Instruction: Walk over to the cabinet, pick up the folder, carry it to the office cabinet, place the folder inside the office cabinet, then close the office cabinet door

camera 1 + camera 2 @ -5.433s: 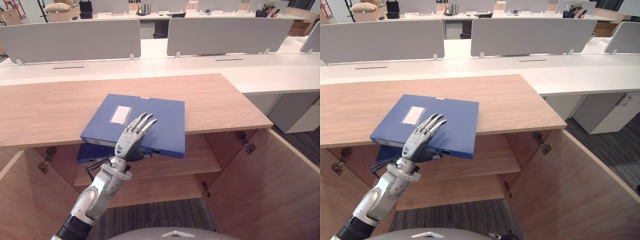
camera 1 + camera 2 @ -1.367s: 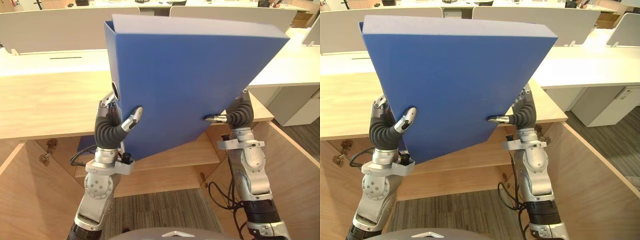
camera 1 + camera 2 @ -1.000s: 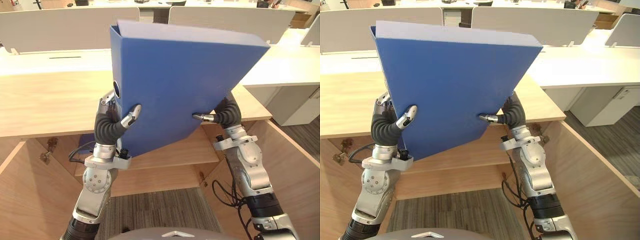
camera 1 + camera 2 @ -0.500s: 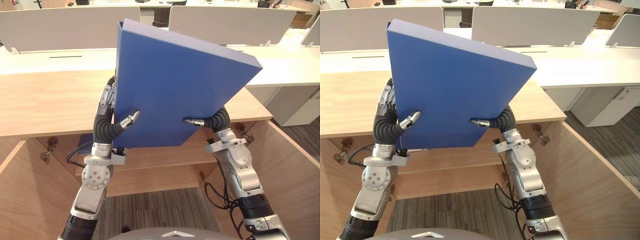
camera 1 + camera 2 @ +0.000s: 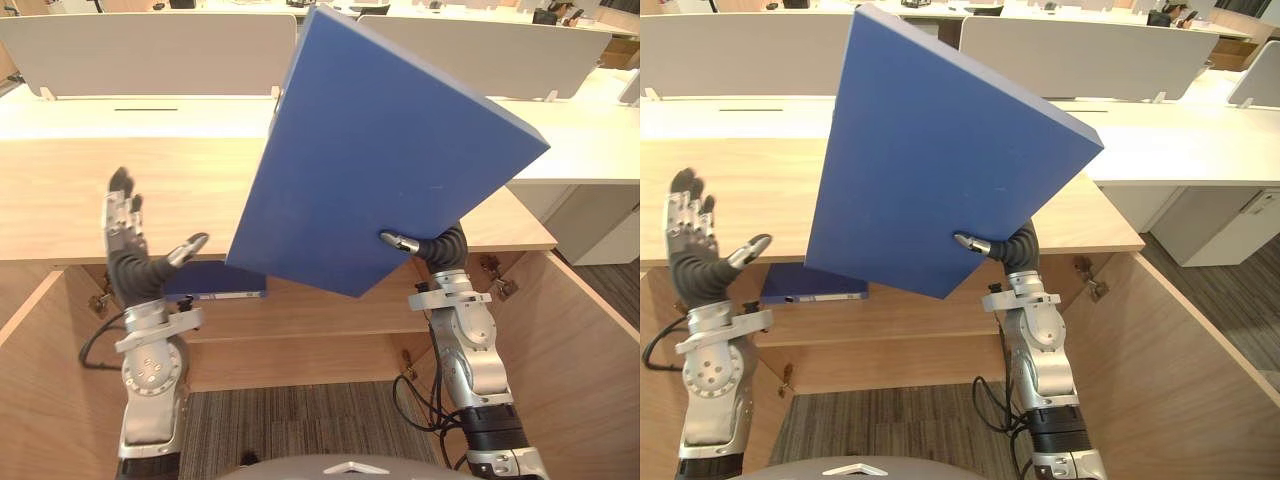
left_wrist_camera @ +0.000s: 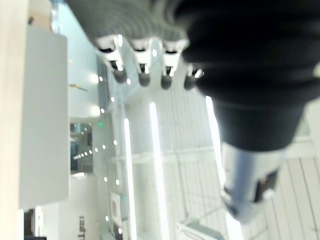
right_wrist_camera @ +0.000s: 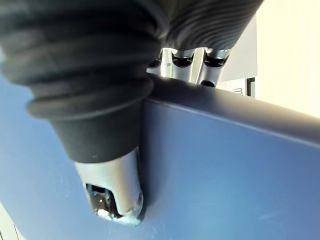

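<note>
While its fingers lay hidden behind the blue box folder (image 5: 390,160), the right hand (image 5: 443,247) pinched its lower edge by thumb.
Well apart leftward, the left hand (image 5: 128,262) stood splayed, holding nothing.

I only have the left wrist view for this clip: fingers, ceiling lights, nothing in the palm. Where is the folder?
Observer: The blue folder is in the right robot hand, pinched at its lower edge, with the thumb on the near face.
Operator: Is the left one touching it at all?
Observer: No. The left robot hand is open with its fingers straight up, apart from the folder on its left side.
Operator: Is the cabinet open?
Observer: Yes. Both doors of the wooden cabinet stand open, and a second blue folder lies on its shelf.
</note>
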Tool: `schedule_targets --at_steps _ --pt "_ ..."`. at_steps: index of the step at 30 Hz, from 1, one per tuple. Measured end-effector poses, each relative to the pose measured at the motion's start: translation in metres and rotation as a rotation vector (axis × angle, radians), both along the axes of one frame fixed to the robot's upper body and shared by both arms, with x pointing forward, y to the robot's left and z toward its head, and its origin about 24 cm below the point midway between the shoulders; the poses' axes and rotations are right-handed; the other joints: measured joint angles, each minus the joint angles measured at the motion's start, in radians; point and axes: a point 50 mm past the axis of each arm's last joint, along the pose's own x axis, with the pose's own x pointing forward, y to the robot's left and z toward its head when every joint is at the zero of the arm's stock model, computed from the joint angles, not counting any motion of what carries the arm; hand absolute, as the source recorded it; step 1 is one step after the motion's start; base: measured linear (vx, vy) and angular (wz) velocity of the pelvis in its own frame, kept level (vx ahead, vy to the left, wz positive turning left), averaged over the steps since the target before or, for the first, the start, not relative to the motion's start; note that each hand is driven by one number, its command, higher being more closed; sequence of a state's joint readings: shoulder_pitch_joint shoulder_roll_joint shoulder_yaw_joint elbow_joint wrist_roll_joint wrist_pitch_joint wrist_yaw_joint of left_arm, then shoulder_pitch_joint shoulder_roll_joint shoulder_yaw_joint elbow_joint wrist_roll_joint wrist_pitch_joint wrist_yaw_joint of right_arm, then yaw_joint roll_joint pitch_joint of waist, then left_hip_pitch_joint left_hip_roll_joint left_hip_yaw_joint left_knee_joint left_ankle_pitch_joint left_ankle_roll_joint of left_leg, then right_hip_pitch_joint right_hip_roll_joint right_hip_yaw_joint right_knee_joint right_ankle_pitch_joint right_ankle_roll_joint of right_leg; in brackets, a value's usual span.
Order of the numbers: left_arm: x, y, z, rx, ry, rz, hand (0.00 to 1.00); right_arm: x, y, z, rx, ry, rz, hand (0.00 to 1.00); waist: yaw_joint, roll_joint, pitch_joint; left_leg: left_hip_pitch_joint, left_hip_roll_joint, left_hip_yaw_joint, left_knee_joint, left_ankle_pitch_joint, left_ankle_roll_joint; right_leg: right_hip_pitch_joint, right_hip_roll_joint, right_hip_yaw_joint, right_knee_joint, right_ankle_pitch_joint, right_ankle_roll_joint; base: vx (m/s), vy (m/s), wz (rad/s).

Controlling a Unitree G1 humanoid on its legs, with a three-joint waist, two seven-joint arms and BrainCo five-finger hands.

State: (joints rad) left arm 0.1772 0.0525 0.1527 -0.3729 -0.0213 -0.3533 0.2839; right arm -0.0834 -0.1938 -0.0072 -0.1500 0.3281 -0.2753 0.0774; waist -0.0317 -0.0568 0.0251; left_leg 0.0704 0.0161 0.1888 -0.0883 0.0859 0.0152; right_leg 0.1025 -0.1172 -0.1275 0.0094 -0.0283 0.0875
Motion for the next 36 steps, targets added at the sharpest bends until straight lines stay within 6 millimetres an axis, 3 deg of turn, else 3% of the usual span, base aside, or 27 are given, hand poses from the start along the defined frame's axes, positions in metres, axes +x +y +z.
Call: schedule_targets --at_steps 9,18,29,36 --pt "-0.026 0.030 -0.054 -0.128 0.256 0.179 0.00 -0.019 -0.005 0.004 -0.046 -0.036 -0.066 1.00 0.014 -0.008 -0.005 -0.008 0.000 -0.025 0.000 -0.005 -0.008 0.001 -0.002 -0.027 0.006 -0.015 0.001 0.00 0.000 0.08" --pt "-0.039 0.027 -0.115 -0.191 0.562 0.149 0.00 -0.025 -0.002 -0.010 -0.138 0.033 -0.081 1.00 0.022 -0.011 -0.006 -0.019 0.000 -0.033 0.000 -0.007 -0.011 -0.002 -0.001 -0.038 0.003 -0.019 -0.002 0.01 0.000 0.02" --pt "-0.067 0.007 -0.205 -0.195 1.058 0.004 0.00 -0.035 0.038 -0.031 -0.149 0.117 0.095 1.00 0.017 -0.012 0.002 -0.032 0.010 -0.006 0.001 -0.011 -0.015 -0.034 0.008 -0.011 0.009 -0.019 -0.001 0.02 -0.004 -0.07" --pt "-0.077 0.002 -0.228 -0.169 1.199 -0.052 0.00 -0.039 0.062 -0.039 -0.288 0.119 0.153 1.00 0.017 -0.001 0.033 -0.019 0.022 0.045 0.001 -0.027 -0.028 -0.055 0.017 0.042 0.017 -0.021 -0.011 0.00 0.002 -0.23"
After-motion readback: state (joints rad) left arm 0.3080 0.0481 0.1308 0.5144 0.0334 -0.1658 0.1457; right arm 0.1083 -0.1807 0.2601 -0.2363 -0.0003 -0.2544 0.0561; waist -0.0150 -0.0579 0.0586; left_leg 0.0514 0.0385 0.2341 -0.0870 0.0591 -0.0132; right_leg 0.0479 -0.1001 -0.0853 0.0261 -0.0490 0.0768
